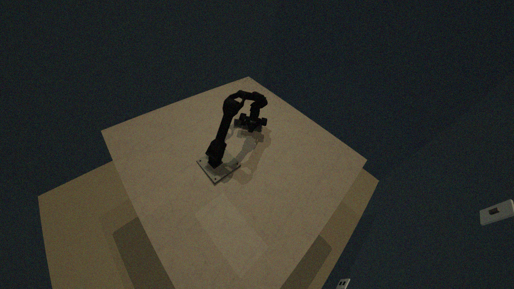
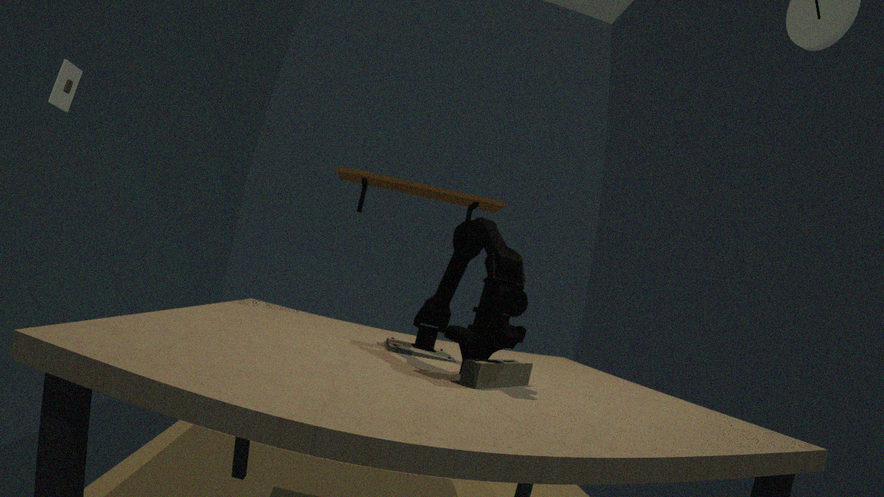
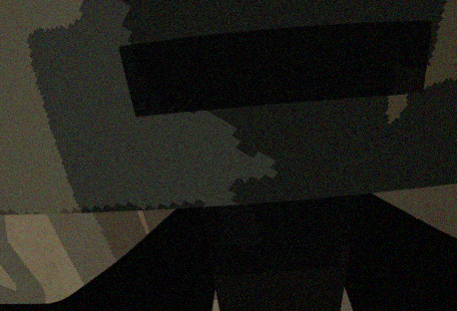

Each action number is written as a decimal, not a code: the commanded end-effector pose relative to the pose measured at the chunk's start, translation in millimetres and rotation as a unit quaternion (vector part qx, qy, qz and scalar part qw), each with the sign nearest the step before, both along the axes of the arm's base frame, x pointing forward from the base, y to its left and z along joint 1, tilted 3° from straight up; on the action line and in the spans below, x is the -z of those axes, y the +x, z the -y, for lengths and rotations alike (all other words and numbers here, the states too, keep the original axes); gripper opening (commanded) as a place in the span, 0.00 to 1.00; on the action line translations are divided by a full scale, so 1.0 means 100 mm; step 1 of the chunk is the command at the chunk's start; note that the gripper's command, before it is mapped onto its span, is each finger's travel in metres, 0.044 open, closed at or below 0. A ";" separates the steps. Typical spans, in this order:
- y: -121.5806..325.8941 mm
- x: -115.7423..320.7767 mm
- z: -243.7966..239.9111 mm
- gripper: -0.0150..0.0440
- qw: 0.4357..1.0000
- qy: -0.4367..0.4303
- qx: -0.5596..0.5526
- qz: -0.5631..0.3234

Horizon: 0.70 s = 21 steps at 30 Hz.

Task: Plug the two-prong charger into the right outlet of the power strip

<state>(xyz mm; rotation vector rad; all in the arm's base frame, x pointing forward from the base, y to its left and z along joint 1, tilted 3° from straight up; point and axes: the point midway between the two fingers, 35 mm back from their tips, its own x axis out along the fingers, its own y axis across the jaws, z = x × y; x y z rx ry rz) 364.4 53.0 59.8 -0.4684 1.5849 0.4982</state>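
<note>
The power strip (image 1: 237, 123) (image 2: 501, 374) (image 3: 175, 159) is a grey block on the table. In the wrist view a long black rectangle lies on its upper face, and much of that face is in shadow. My gripper (image 1: 250, 130) (image 2: 476, 357) (image 3: 268, 194) points down at the strip, close to its near long edge in the wrist view. It is shut on a dark block, the charger (image 3: 281, 289), at the bottom of the wrist view. The prongs are hidden. The outlet holes cannot be made out in the dark, and I cannot tell whether charger and strip touch.
The arm's base plate (image 1: 215, 178) (image 2: 407, 349) is on the table (image 1: 170, 164) (image 2: 260, 387). A wooden shelf (image 2: 417, 189) is on the wall behind the arm. A round clock (image 2: 837, 10) and a pale wall plate (image 1: 504, 210) (image 2: 59, 91) are far from the gripper.
</note>
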 end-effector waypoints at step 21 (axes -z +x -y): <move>0.11 -0.03 -0.07 0.25 1.000 0.011 -0.002 0.025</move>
